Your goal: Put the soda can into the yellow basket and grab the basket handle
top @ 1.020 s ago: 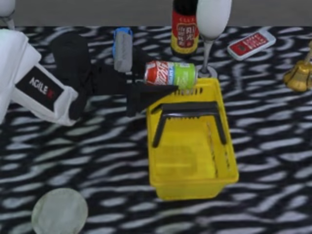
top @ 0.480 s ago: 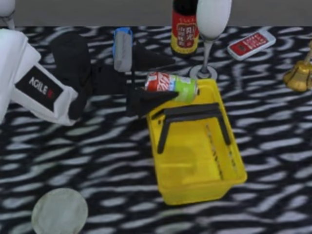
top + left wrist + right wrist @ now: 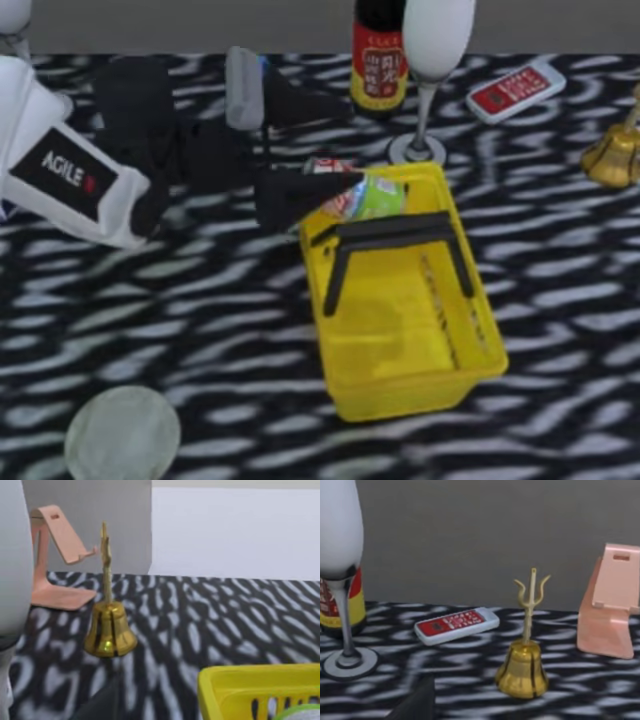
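While the left gripper stood spread wide just left of the basket, the can lay inside its far end, beyond the handle; the right arm was unseen.

the soda can is seen tilted inside the yellow basket (far end); the basket handle is raised.

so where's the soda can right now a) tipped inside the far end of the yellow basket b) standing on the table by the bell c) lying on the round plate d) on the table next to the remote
a: the top view shows the soda can tilted just inside the yellow basket at its far end, beyond the basket handle, with the left hand open beside it.
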